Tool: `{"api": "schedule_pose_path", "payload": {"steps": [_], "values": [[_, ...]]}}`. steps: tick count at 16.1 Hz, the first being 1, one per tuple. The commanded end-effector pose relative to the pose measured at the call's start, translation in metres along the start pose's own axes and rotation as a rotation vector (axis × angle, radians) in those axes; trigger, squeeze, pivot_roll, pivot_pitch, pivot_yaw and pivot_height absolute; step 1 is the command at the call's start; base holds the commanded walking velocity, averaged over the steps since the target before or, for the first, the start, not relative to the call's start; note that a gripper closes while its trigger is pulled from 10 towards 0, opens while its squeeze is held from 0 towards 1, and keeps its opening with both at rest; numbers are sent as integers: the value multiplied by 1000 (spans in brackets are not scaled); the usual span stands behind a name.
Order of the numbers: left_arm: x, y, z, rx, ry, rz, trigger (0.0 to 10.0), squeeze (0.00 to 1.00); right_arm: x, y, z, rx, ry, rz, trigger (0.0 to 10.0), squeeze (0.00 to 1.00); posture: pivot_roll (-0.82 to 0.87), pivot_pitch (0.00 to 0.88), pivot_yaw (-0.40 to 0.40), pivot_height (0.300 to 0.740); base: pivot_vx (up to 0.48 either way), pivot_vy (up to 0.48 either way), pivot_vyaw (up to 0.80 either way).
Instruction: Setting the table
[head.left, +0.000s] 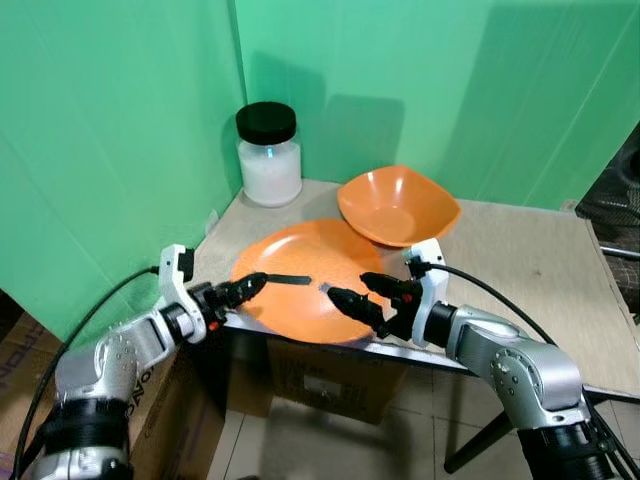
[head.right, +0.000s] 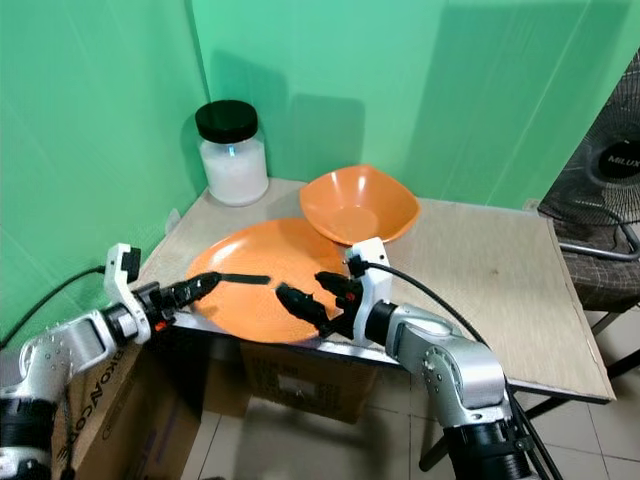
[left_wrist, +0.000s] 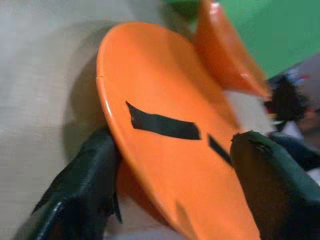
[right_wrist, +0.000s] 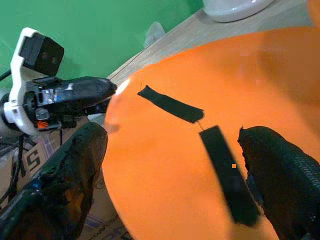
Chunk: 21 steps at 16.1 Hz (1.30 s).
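Starting at our left, the left gripper (head.left: 250, 285) reaches in from about eight o'clock and has its open fingers around the orange plate's left rim. In the left wrist view one finger (left_wrist: 82, 185) sits under the rim and the other (left_wrist: 272, 180) over the plate face, so the fingers stand wide open around the edge, not pinching it yet.

The plate lies at the near left corner of the desk (head.left: 530, 270), its near edge hanging a little past the desk front, above a cardboard box (head.left: 330, 375). Two black tape strips (head.left: 290, 279) run across its face, roughly nine to three. At one o'clock from the plate the orange bowl (head.left: 398, 205) rests with its rim touching or overlapping the plate's far edge; at eleven o'clock stands a white jar (head.left: 268, 155) with a black lid.

Moving right, the right gripper (head.left: 365, 298) comes in from four o'clock with its fingers spread wide, one above the plate face and one off its near rim, holding nothing.

We judge the move turns on this: both grippers sit opposite each other across the plate's near edge, the left nearer to a hold
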<state>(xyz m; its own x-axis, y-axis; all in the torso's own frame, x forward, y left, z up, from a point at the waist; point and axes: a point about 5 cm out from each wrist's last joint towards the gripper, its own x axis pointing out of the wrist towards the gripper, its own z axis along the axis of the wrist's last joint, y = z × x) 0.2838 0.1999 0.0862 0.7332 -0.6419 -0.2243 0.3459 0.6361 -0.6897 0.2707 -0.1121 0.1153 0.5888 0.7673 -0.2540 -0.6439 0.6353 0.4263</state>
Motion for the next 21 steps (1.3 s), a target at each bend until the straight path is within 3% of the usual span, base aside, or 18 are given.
{"api": "schedule_pose_path", "payload": {"steps": [1,4,11,16,21], "values": [[0,-8,6,4,-36,-61,0,0,0,0,2,-2,-12,6,10000,0,-111,0,-5,740,0,0,0],[-4,-9,7,-45,-90,-85,0,0,-1,0,1,-2,-12,11,10000,0,-110,0,-8,740,0,0,0],[-3,4,-9,-77,-13,44,0,0,-2,3,-1,-27,7,41,10000,0,-112,0,-12,740,0,0,0],[-3,8,-11,-96,-2,84,0,0,-16,8,4,-179,9,145,10000,0,-113,0,-11,740,0,0,0],[-7,12,-8,-117,-27,111,0,0,-40,-1,18,-220,-47,177,10000,0,-111,0,-9,740,0,0,0]]}}
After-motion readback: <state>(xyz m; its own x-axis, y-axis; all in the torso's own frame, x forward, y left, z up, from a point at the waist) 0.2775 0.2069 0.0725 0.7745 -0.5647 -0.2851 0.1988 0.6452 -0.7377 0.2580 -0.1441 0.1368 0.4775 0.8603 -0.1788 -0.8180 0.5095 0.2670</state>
